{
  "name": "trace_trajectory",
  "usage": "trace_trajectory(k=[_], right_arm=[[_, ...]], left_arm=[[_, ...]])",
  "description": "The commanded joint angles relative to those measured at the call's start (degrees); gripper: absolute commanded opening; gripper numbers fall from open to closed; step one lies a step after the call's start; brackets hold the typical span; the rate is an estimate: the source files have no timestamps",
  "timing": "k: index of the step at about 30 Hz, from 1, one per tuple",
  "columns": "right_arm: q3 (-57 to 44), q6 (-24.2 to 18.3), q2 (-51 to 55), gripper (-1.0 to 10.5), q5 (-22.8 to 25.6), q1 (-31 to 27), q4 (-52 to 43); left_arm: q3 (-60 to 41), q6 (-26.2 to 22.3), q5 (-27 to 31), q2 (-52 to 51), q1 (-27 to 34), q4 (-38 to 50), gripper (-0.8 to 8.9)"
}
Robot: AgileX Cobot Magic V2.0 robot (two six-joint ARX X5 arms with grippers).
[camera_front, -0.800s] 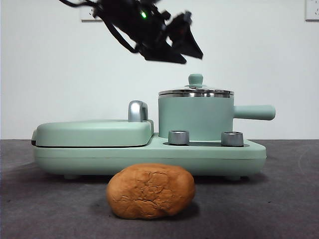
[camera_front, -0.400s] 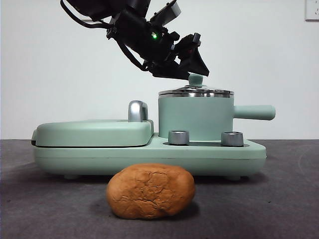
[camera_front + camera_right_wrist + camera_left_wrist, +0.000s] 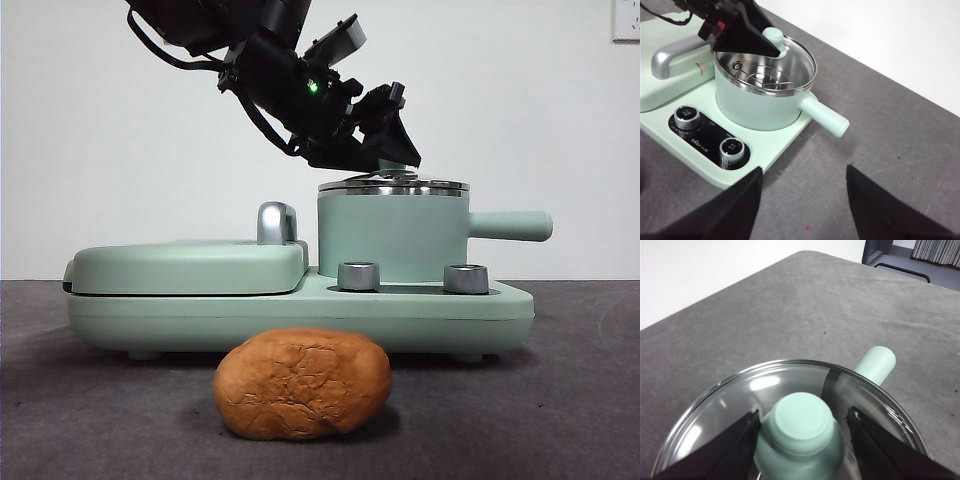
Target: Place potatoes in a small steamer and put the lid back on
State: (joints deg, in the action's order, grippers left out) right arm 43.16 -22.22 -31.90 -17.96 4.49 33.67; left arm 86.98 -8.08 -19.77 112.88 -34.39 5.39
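The bread roll (image 3: 302,385) lies on the grey table in front of the appliance, near the camera. The small steamer (image 3: 392,238) stands on the appliance base with its handle (image 3: 510,225) pointing right. The glass lid (image 3: 393,185) sits on the steamer. My left gripper (image 3: 392,152) has come down from the upper left onto the lid. In the left wrist view it (image 3: 802,415) is open, with one jaw on each side of the mint-green knob (image 3: 800,432). My right gripper (image 3: 805,200) is open and empty, hovering above the table beside the steamer (image 3: 760,102).
The flat griddle section with its cover (image 3: 185,265) and chrome handle (image 3: 277,222) fills the appliance's left half. Two steel dials (image 3: 358,276) (image 3: 465,278) sit on the base in front of the steamer. Inside the steamer a steel rack (image 3: 762,80) shows through the lid.
My left gripper has come down and to the right, from above the steamer to the lid's knob, which now sits between its jaws. The bread roll, steamer and lid have not moved.
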Motion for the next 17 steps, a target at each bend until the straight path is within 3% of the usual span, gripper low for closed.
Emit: trace_trajectory(k=[1,3,7,17], right_arm=[[0.8,0.8,-0.2,2.7,0.0,0.2,-0.6],[0.8,0.8,-0.2,2.7,0.0,0.2,-0.6],[0.8,0.8,-0.2,2.7,0.0,0.2,-0.6],[0.8,0.8,-0.2,2.7,0.0,0.2,-0.6]], left_arm=[[1.5,0.1,-0.1,1.5,-0.3,0.5,2.74],[1.5,-0.2,0.5,1.5,-0.3,0.5,2.34],[1.5,-0.3,0.8,1.5,-0.3,0.5,0.09],[1.5,-3.8,0.9,1.5,-0.4,0.5,0.08]])
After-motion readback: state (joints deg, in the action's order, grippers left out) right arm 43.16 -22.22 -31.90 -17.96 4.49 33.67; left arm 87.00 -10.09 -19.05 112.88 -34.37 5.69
